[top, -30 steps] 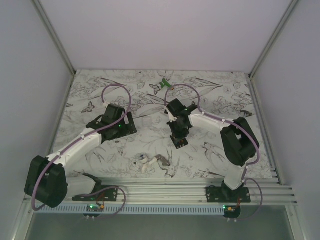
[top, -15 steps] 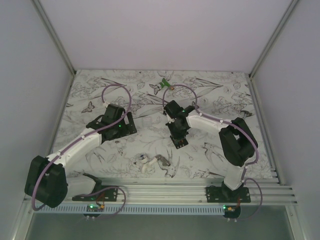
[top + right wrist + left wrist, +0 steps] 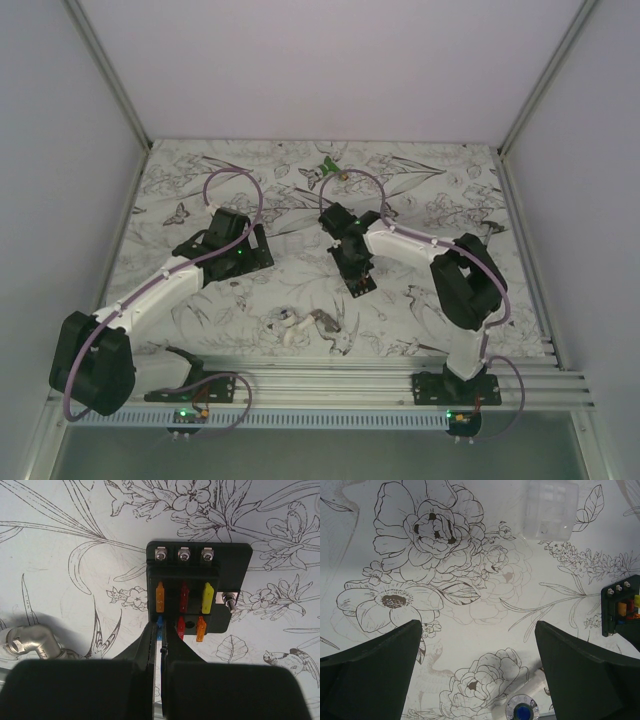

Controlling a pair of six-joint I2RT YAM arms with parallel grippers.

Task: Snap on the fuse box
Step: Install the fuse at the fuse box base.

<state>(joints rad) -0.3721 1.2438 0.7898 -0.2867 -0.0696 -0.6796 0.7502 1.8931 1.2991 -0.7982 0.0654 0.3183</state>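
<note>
Where the floral-printed desk (image 3: 180, 190) reaches its middle, slightly right of centre, the small black square plastic fuse box (image 3: 227, 560) lies flat. Its slotted face points up and three screws run along its far edge. The far row of slots holds an orange, a red and a yellow fuse. The near row shows a red and an orange fuse, with an open hole between them.

At the near-left slot, the right gripper (image 3: 160, 632) comes in from the near side. Its fingers are pressed together on a thin blue fuse (image 3: 159, 622), and the tips touch the fuse box.

Just left of the gripper, on the near side, lies a silvery metal elbow fitting (image 3: 30, 640).

Further left, the left gripper (image 3: 477, 625) hangs over bare desk with its fingers spread wide and nothing between them. In its wrist view the fuse box sits at the right edge, apart from both fingers. A clear ribbed plastic cover (image 3: 550, 507) lies on the far side. A small round part with a blue centre (image 3: 522, 711) rests near the right finger.

By the far edge of the desk lies a small green plastic object (image 3: 328, 165).
</note>
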